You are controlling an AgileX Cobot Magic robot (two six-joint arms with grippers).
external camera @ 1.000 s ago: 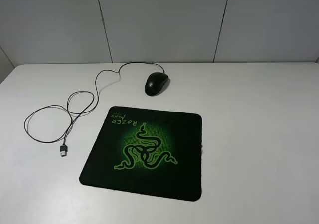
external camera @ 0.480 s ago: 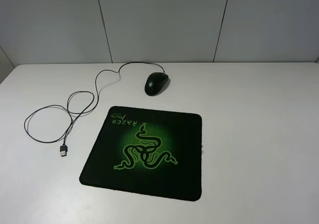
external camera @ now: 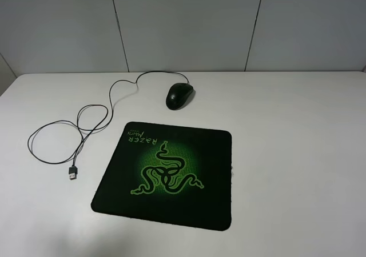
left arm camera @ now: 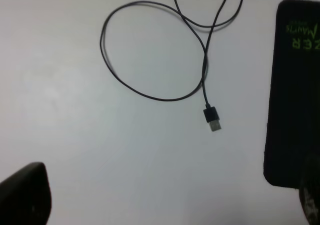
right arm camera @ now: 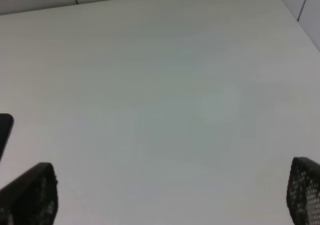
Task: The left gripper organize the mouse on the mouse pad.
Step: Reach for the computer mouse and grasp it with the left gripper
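Note:
The glossy black mouse (external camera: 179, 95) lies on the white table just beyond the far edge of the mouse pad (external camera: 210, 171), not touching it. Its thin cable (external camera: 86, 120) runs left in loops and ends in a USB plug (external camera: 73, 173) left of the pad. Neither arm shows in the exterior high view. In the left wrist view my left gripper (left arm camera: 167, 197) is open above the table, with only its dark fingertips (left arm camera: 25, 195) at the frame's edge. The USB plug (left arm camera: 212, 119), a cable loop (left arm camera: 150, 50) and the pad's edge (left arm camera: 292, 95) lie ahead of it. The mouse itself is out of that view.
My right gripper (right arm camera: 167, 192) hangs open over bare white tabletop, with a corner of the pad (right arm camera: 4, 130) just in sight. A grey panelled wall (external camera: 183, 23) stands behind the table's far edge.

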